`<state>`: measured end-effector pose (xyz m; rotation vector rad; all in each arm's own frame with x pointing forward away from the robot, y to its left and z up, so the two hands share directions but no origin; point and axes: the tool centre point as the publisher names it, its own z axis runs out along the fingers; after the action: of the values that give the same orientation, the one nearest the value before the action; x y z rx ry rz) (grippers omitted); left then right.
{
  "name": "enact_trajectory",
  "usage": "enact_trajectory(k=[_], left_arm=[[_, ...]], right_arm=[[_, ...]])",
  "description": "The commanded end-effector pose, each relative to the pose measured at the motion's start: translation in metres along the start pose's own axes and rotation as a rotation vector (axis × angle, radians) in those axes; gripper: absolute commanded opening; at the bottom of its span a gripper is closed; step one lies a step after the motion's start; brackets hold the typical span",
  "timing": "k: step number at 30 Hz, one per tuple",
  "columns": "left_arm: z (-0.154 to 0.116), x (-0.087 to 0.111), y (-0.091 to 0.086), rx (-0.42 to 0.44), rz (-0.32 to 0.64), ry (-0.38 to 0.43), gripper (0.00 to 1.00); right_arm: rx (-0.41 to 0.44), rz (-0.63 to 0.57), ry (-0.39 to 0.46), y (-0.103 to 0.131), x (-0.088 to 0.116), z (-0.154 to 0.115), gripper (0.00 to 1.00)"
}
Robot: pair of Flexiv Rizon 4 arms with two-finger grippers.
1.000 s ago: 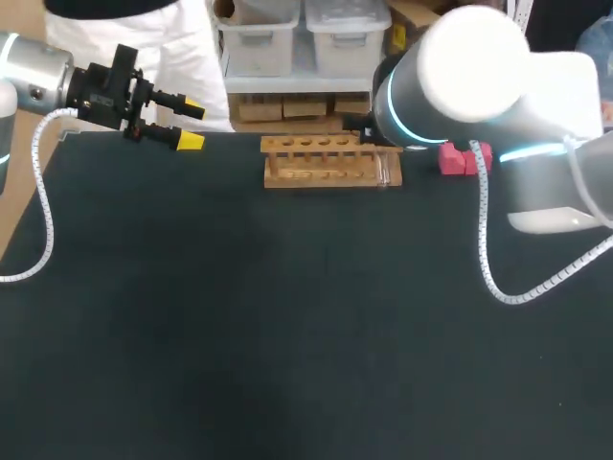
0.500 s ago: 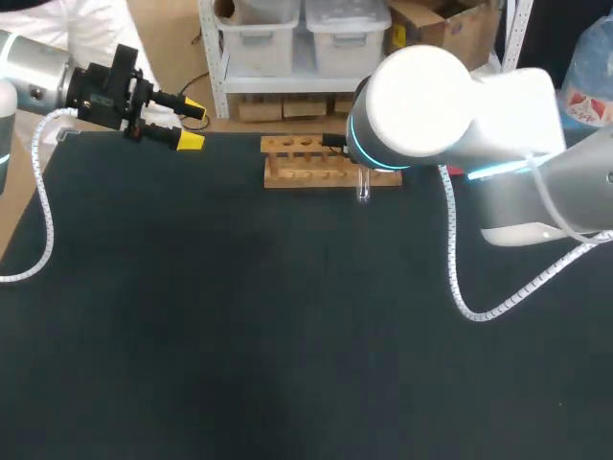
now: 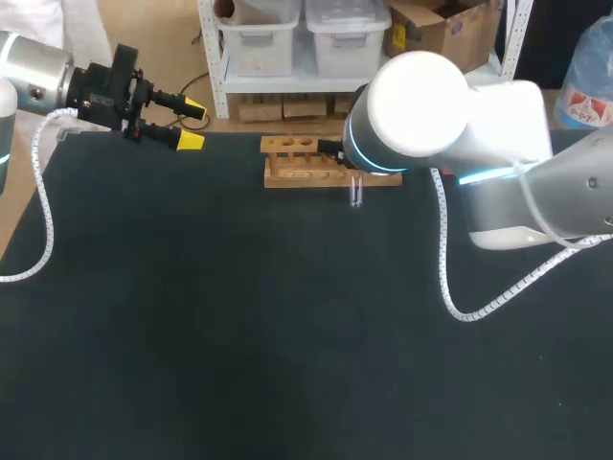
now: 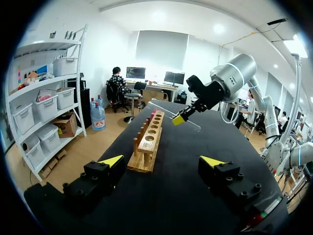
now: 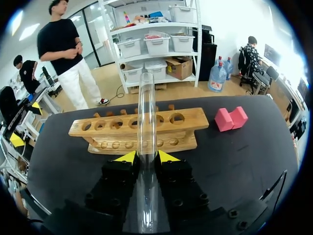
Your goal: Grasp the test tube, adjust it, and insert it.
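A clear glass test tube [image 5: 146, 112] lies along my right gripper [image 5: 147, 157], clamped between its two yellow tips, so that gripper is shut on it. The tube's far end points at the wooden rack [image 5: 95, 127] with its row of holes. In the left wrist view the tube [image 4: 166, 111] hangs slanted above the table beside the rack [image 4: 148, 144]. In the head view my right arm [image 3: 421, 101] covers the rack's [image 3: 297, 163] right end and its own gripper; only the tube's tip [image 3: 356, 194] shows. My left gripper [image 3: 192, 125] stands open at the far left table edge, holding nothing.
A pink block [image 5: 230, 119] lies on the dark table [image 3: 239, 316] to the right of the rack. A white coiled cable [image 3: 450, 259] hangs from my right arm over the table. Another coiled cable [image 3: 38, 192] trails from my left arm.
My right arm has swung left along the rack with the tube; it now hides the pink block and the rack's right end. The left arm has stayed put.
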<state>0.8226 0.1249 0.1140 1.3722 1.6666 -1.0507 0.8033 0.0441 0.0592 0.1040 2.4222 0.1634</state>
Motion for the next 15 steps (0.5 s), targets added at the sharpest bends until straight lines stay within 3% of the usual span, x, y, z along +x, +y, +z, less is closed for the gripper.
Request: enact_trajectory(k=[1, 15], left_arm=[[0.000, 0.001, -0.001, -0.002, 0.002, -0.002, 1.00], [0.000, 0.001, -0.001, -0.002, 0.002, -0.002, 1.00]], right_arm=[[-0.004, -0.001, 0.008, 0.000, -0.002, 0.006, 0.00], [-0.016, -0.008, 0.038, -0.002, -0.001, 0.019, 0.00]])
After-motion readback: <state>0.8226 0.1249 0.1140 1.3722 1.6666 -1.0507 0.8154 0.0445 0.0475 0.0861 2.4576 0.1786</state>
